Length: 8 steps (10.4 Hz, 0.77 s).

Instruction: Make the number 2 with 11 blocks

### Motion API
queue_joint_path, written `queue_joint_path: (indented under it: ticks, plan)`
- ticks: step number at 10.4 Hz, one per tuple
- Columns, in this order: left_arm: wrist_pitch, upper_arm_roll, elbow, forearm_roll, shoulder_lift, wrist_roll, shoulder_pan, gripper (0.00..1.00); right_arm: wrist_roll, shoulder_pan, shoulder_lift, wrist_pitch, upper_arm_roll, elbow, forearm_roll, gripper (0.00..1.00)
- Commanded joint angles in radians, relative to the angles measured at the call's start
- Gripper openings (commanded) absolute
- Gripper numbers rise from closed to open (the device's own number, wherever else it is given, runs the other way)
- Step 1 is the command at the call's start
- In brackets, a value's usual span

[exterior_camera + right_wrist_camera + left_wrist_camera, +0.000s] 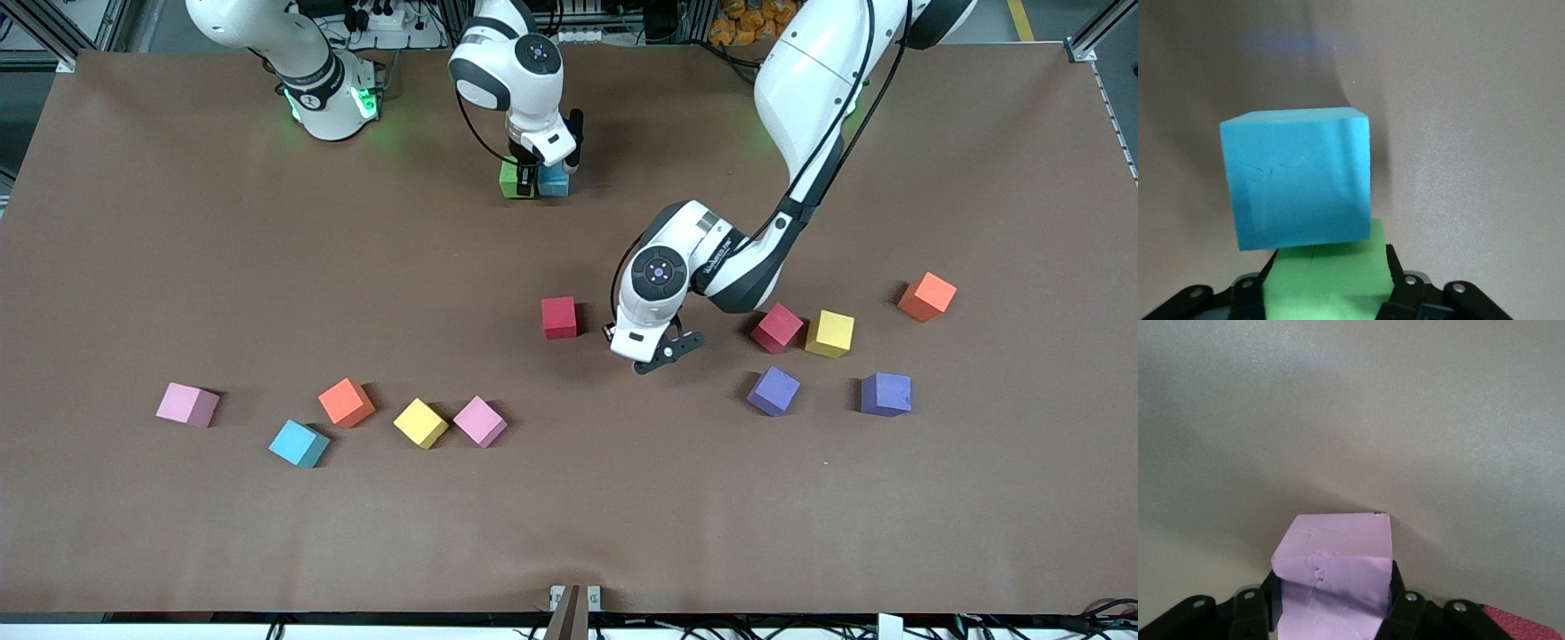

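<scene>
My right gripper [526, 173] [1331, 280] is shut on a green block [510, 179] [1338, 257] that sits tight beside a light blue block [556, 180] [1298, 177], close to the robots' bases. No number 2 shows; only these two cubes stand side by side. My left gripper [662, 351] [1333, 590] is low at mid-table, and its fingers [1397, 577] press both sides of a pink block [1335, 540]. The front view hides that block under the hand. A red block [559, 317] [1528, 623] lies just beside it.
Loose blocks toward the left arm's end are red [777, 328], yellow [829, 333], orange [926, 296] and two purple [773, 390] [885, 394]. Toward the right arm's end lie pink [188, 404], light blue [299, 443], orange [347, 402], yellow [420, 423] and pink [480, 420].
</scene>
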Motion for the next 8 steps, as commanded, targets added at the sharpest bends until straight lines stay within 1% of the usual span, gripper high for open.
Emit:
queue_joint_path:
  ticks: [1, 5, 8]
  plan:
    - [0.003, 0.010, 0.002, 0.017, -0.021, 0.048, -0.001, 0.38, 0.029, 0.018, 0.021, 0.003, -0.009, 0.020, -0.004, 0.54]
    - [-0.007, 0.002, -0.002, 0.015, -0.060, 0.069, 0.007, 0.39, 0.067, 0.024, 0.030, -0.003, -0.009, 0.027, -0.004, 0.55]
    - [-0.044, -0.013, -0.004, 0.017, -0.072, 0.062, 0.008, 0.40, 0.087, 0.032, 0.030, -0.008, -0.009, 0.027, -0.006, 0.55]
